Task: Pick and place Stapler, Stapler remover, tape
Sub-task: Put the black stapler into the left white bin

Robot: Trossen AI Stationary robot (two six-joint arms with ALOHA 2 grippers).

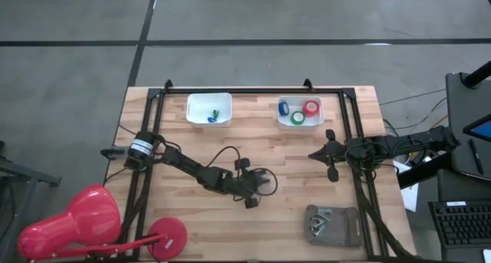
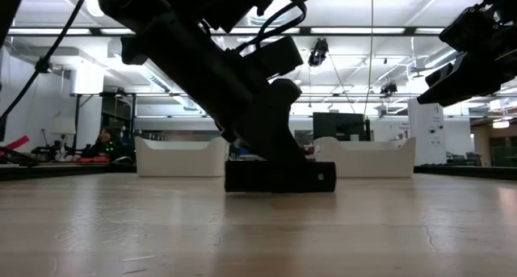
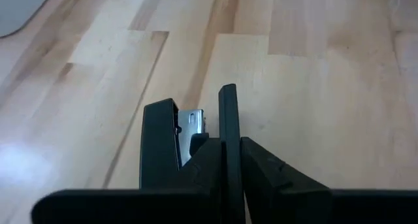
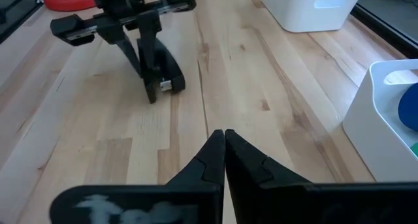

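The black stapler point(image 1: 263, 183) rests on the wooden table near its middle, and also shows in the low view point(image 2: 279, 177) and the right wrist view point(image 4: 164, 72). My left gripper point(image 3: 225, 140) comes down on it from the left and is part open around it. Blue, red and green tape rolls point(image 1: 298, 111) lie in the far right white tray point(image 1: 300, 126). A small blue and a small green piece point(image 1: 214, 116), perhaps stapler removers, lie in the far left white tray point(image 1: 196, 110). My right gripper point(image 4: 225, 134) hangs shut above the table's right side, holding nothing. My left gripper has a thin black upright arm of the stapler point(image 3: 228, 110) between its two fingers point(image 3: 261, 168). The fingers slant down from the table's left and lie along the stapler. The stapler's other black part point(image 3: 160, 142), with metal showing beside it, stands outside the fingers. The stapler sits on the table.
A grey pouch point(image 1: 334, 225) lies near the front right. A red lamp point(image 1: 69, 221) and its round base point(image 1: 167, 236) sit at the front left. A black frame rail point(image 1: 253, 90) runs around the table. Bare wood lies between the stapler and the trays.
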